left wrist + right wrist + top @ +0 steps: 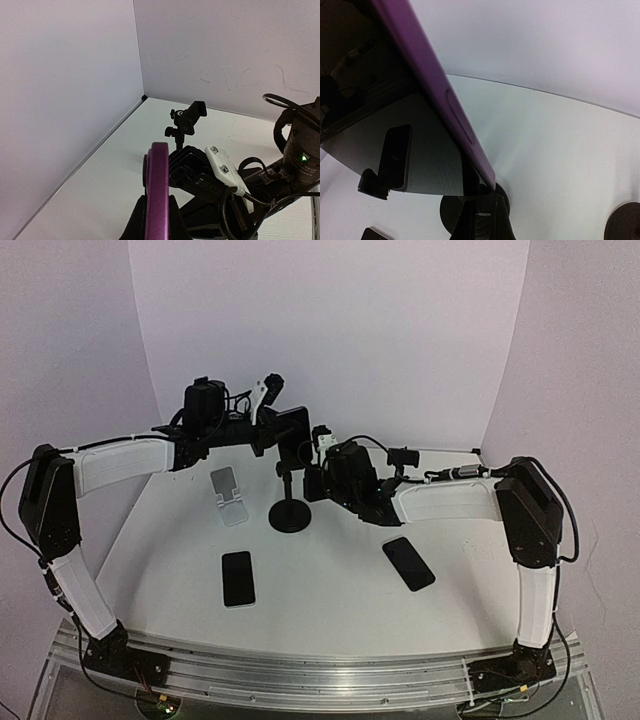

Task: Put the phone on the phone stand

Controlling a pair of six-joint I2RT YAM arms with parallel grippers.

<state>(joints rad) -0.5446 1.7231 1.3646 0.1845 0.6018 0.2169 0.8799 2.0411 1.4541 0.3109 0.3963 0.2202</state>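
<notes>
The purple-edged phone (pixel 296 430) hangs upright over the middle of the table, above the black phone stand (pixel 291 515) with its round base and thin pole. My left gripper (pixel 275 430) is shut on the phone. In the left wrist view the phone's purple edge (pixel 159 175) rises from between the left gripper's (pixel 159 202) two dark fingers. My right gripper (pixel 312 478) sits shut just right of the stand's pole. In the right wrist view the phone (pixel 435 95) slants overhead, its lower corner right above the right gripper (pixel 481 200). The stand's base (pixel 447 212) lies behind.
A white folding stand (pixel 230 498) stands left of the black one. Two dark phones lie flat nearer the front, one at the left (pixel 238 578) and one at the right (pixel 408 562). The right arm's wrist (pixel 220 175) is close beside the left gripper. Walls enclose three sides.
</notes>
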